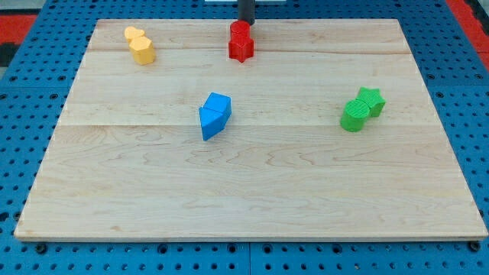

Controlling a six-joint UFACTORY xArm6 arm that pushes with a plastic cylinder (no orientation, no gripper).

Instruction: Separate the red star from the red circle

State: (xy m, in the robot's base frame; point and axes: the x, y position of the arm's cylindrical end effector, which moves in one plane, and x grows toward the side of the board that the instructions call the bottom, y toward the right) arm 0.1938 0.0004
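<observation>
Wooden board on a blue pegboard fills your view, and the task's pair sits at its 12 o'clock edge. You have the red circle [240, 30] and the red star [241, 50] touching, the circle at the star's 12 o'clock, so the pair's long axis runs 12 to 6. Which way the star's arms point is too small to tell.

My tip [246, 23] is a bare rod with nothing to open or close; its end stands just at the circle's 12 to 1 o'clock, touching or nearly so, with the star behind the circle from there. A push straight toward 6 would likely drive both together, so you would probably want a sideways stroke at the seam.

Further out: a blue pair [215, 114] mid-board, a yellow pair [140, 45] toward 10 o'clock, and a green pair [362, 109] toward 3 o'clock.
</observation>
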